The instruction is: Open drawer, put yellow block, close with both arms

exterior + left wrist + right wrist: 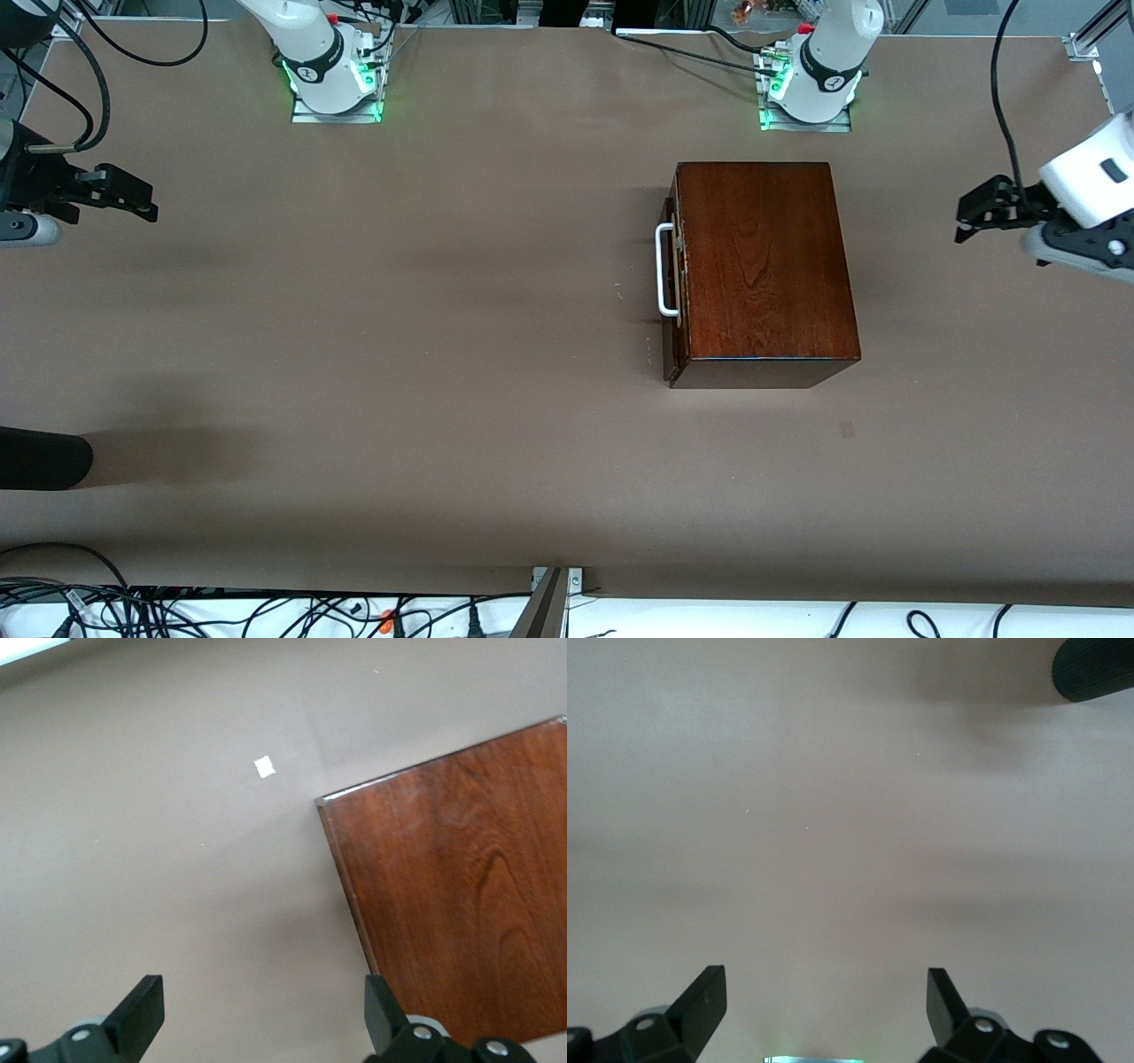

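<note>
The dark reddish-brown wooden box (762,266) stands on the table toward the left arm's end. Its drawer (675,341) is pushed in, and the white bar handle (660,270) faces the right arm's end. No yellow block shows in any view. My left gripper (966,220) hangs open and empty over the table beside the box, at the left arm's end. In the left wrist view (263,1010) a corner of the box top (461,895) shows. My right gripper (146,202) is open and empty over bare table at the right arm's end; the right wrist view (826,1005) shows only table below it.
A black rounded object (44,456) reaches in over the table edge at the right arm's end, nearer the front camera than my right gripper; it also shows in the right wrist view (1094,669). A small pale mark (264,767) lies on the table near the box.
</note>
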